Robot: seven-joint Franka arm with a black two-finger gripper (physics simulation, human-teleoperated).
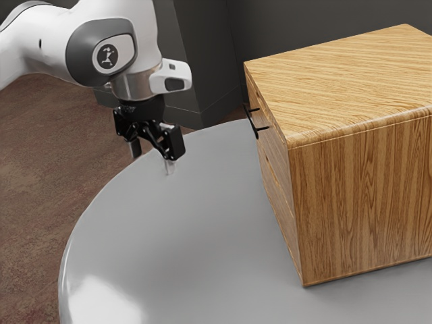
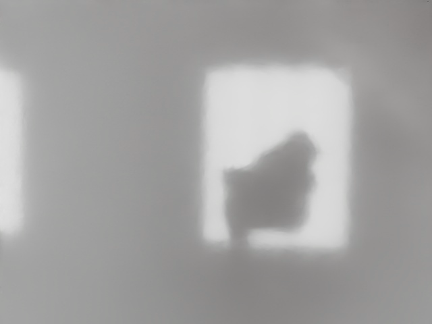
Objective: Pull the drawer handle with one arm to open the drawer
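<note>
Wood-grained drawer box (image 1: 351,162), slim black handle (image 1: 255,122), on smooth grey round tabletop (image 1: 189,256); black claw (image 1: 152,159) spread above its far edge.

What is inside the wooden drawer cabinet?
The cabinet shows only its outside, with the black handle on its front. Its wood-grain walls and top cover whatever is inside, so the contents cannot be seen.

Soft, even light falls from above in the exterior view: the box (image 1: 351,88) top glows brighter than its sides, and the table (image 1: 169,256) has a pale sheen at its near rim. In the wrist view a bright rectangular patch (image 2: 270,115) lies on grey, with a dark shadow (image 2: 270,192) inside it
</note>
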